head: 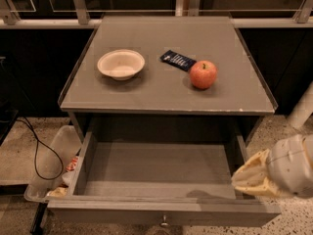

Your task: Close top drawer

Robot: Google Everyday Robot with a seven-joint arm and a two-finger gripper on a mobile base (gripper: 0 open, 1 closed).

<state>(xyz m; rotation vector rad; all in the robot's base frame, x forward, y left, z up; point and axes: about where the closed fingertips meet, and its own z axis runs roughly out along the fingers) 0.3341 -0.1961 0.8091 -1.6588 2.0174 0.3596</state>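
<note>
The gripper (239,177) sits at the right near corner of the scene, just outside and over the right side wall of the drawer (146,204). Its pale cream tip points left toward the drawer's inside, and behind it a rounded white wrist housing (293,166) runs off the right edge. The gripper is clenched, and it holds nothing that can be seen. A white cylindrical piece (304,106) rises farther right. It may be part of the arm, but its link to the wrist is out of view. The drawer stands pulled well out toward the near side from under the table (146,92), its grey floor bare, and a small round metal knob (165,223) sits at the centre of its front panel. On the table top, a shallow cream bowl (121,64) sits at the left. A dark packet (178,60) lies flat near the middle, and its white print is too small to read. A red apple (203,74) stands just right of and nearer than the packet, close to it. Left of the drawer, on the speckled floor, a clear plastic bin (54,151) holds some scraps, and a black cable (35,146) loops over it.
</note>
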